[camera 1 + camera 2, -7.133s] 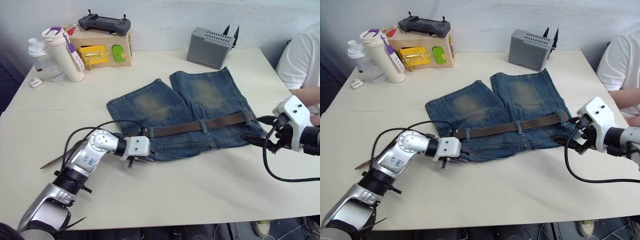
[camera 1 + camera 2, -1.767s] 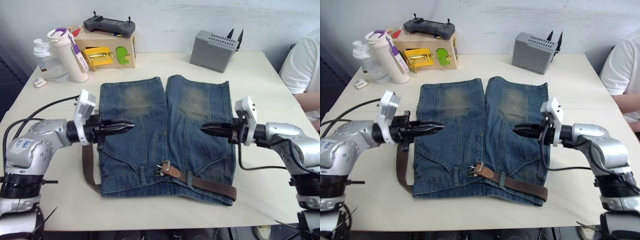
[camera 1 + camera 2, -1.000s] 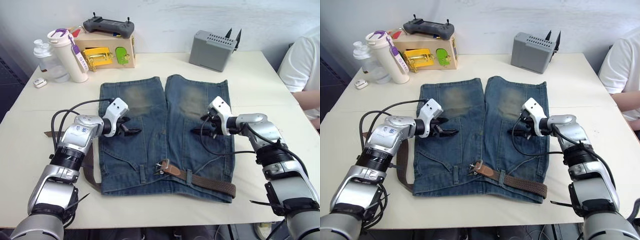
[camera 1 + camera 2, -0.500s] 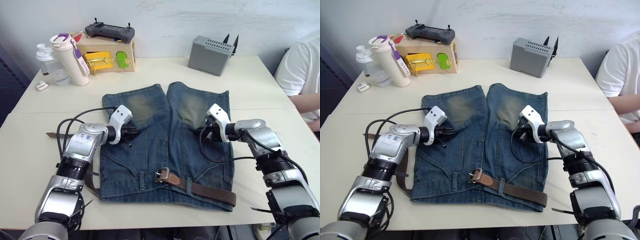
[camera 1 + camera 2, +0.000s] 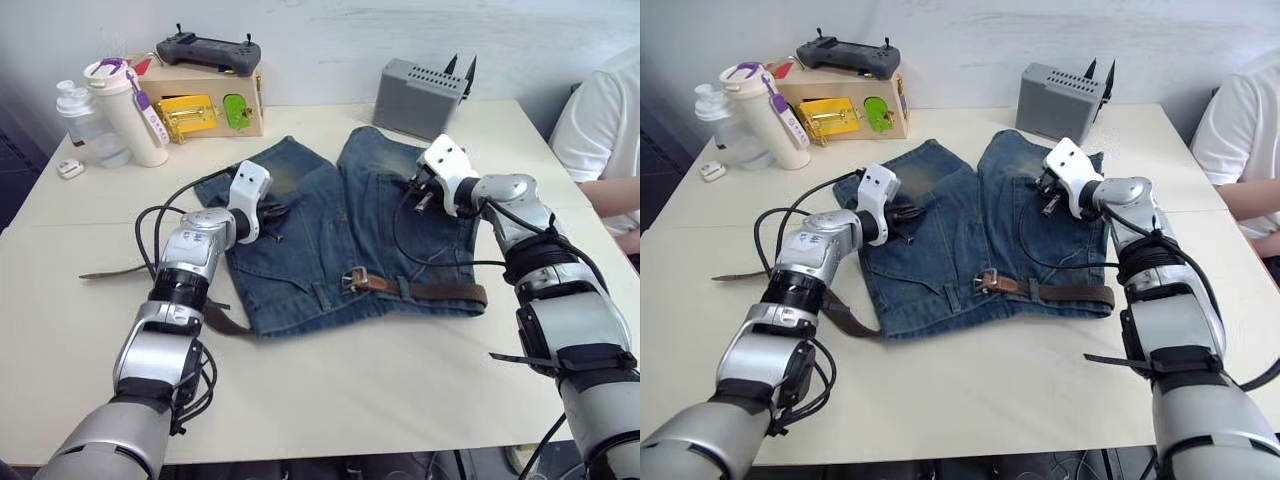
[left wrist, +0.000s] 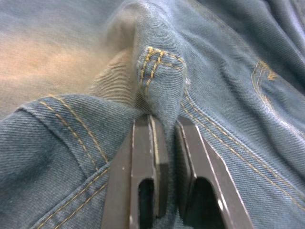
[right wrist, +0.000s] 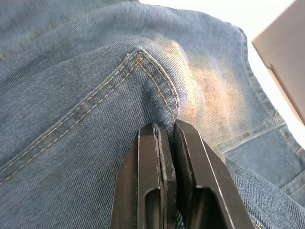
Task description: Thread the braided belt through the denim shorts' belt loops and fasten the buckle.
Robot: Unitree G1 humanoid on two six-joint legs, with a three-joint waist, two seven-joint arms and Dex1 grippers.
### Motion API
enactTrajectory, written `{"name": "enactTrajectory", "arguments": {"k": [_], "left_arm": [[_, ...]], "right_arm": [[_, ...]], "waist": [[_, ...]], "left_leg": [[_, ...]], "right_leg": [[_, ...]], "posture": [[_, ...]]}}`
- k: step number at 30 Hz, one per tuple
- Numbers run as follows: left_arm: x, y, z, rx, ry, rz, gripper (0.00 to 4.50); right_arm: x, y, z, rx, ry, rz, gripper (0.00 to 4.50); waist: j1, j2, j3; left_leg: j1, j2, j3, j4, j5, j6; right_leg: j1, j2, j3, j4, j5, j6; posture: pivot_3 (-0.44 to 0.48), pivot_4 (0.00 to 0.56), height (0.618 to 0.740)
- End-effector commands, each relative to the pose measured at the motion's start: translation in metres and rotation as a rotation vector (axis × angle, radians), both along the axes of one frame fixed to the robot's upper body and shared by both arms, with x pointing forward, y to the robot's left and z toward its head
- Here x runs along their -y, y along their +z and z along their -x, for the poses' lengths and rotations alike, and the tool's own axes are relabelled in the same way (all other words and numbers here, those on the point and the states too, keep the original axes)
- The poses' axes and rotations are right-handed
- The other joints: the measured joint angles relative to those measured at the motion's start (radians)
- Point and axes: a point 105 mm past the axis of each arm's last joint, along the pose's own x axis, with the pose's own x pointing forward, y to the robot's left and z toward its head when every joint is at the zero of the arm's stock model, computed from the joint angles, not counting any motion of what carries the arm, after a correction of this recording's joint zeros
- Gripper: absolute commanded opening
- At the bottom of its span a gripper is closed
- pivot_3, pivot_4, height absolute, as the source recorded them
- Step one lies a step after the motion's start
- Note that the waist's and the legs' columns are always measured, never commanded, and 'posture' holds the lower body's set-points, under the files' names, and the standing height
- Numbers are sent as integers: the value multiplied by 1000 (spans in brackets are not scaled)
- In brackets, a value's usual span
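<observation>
From the head, the shorts (image 5: 345,235) are lying mid-table with the belt (image 5: 425,291) at their 6 o'clock edge, while at the left wrist the left gripper (image 6: 166,125) is pinching a denim fold, and at the right wrist the right gripper (image 7: 165,131) is pinching a seam.

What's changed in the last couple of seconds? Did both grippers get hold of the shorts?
Yes. Both were open above the legs; now the left gripper and the right gripper are each shut on a pinched fold of the denim shorts. The shorts have been dragged away from the robot and bunched, with the leg ends rumpled. The braided belt is still in the belt loops, buckle unfastened; the white bottle hasn't moved.
</observation>
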Motion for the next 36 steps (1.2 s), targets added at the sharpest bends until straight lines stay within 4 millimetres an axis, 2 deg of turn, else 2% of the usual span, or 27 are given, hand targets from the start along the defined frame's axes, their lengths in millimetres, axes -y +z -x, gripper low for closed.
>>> {"name": "enactTrajectory", "arguments": {"k": [1,2,4,6,10,11,12,15,18,20,23,25,27,28,31,36], "left_arm": [[-2,12,-10,66,18,-34,486],[-2,11,-10,65,18,-35,994],[-4,9,-10,55,11,-38,1709],[-8,10,-8,46,13,-25,2636],[-22,35,1,52,29,58,4409],[-27,48,6,57,50,111,4500],[-36,59,10,45,98,170,4500],[-63,85,30,10,203,310,4500],[-90,98,51,-1,326,336,4500],[-111,103,61,-12,426,345,4500],[-146,114,76,7,573,475,4500],[-178,106,88,-12,720,532,4500],[-197,94,97,-40,802,577,4500],[-200,89,100,-51,806,598,4500],[-206,56,112,-245,898,684,4500],[-219,42,120,-293,1000,823,4500]], "right_arm": [[3,7,-4,9,-39,-80,0],[2,6,-4,2,-42,-87,0],[1,6,-3,3,-22,-102,853],[2,11,-1,15,-3,-124,1671],[-2,35,9,33,112,-167,3555],[-6,42,15,29,176,-179,4116],[-12,48,24,22,257,-184,4459],[-32,58,64,-22,519,-171,4459],[-46,61,103,-97,701,-150,4459],[-51,62,120,-123,767,-120,4459],[-58,67,138,-146,831,-106,4459],[-61,70,146,-160,856,-101,4459],[-64,72,151,-168,872,-95,4459],[-65,73,152,-170,875,-95,4459],[-67,73,155,-178,880,-85,4459],[-64,74,155,-177,869,-68,4459]], "waist": [[-4,0,0],[-7,0,0],[-12,1,0],[-17,1,1],[-22,2,6],[-22,3,7],[-22,3,9],[-20,2,10],[-18,2,11],[-16,2,11],[-12,2,11],[-11,0,12],[-10,-1,12],[-8,-1,13],[2,-5,14],[11,-12,18]], "left_leg": [[-5,0,0,2,0,0],[-7,0,0,2,1,0],[-7,0,0,2,1,0],[-8,0,0,2,1,0],[-8,0,0,3,1,-1],[-8,0,0,3,2,-1],[-8,0,0,3,2,-2],[-9,1,-1,3,2,-3],[-9,1,-3,2,2,-3],[-9,1,-3,3,3,-3],[-8,0,-4,6,2,-3],[-7,0,-5,6,2,-4],[-7,0,-5,6,2,-4],[-7,0,-5,6,2,-4],[-7,0,-5,5,2,-4],[-8,0,-6,7,2,-4]], "right_leg": [[-5,0,0,3,0,0],[-8,0,0,4,0,0],[-8,0,0,5,0,0],[-8,0,0,5,0,0],[-8,0,0,7,0,0],[-9,0,0,7,0,0],[-9,0,0,10,0,0],[-10,1,0,12,0,0],[-10,1,0,13,0,0],[-10,1,0,13,0,0],[-9,0,-1,12,0,0],[-8,0,-2,11,0,0],[-8,0,-2,10,0,0],[-8,0,-2,10,0,0],[-7,0,-3,8,0,0],[-7,-1,-4,9,0,0]], "posture": [[0,150,735],[0,150,735],[0,150,735],[0,150,735],[0,150,735],[0,150,735],[0,150,735],[0,150,735],[0,150,735],[0,150,735],[0,150,735],[0,150,735],[0,150,735],[0,150,735],[0,150,735],[0,150,735]]}}
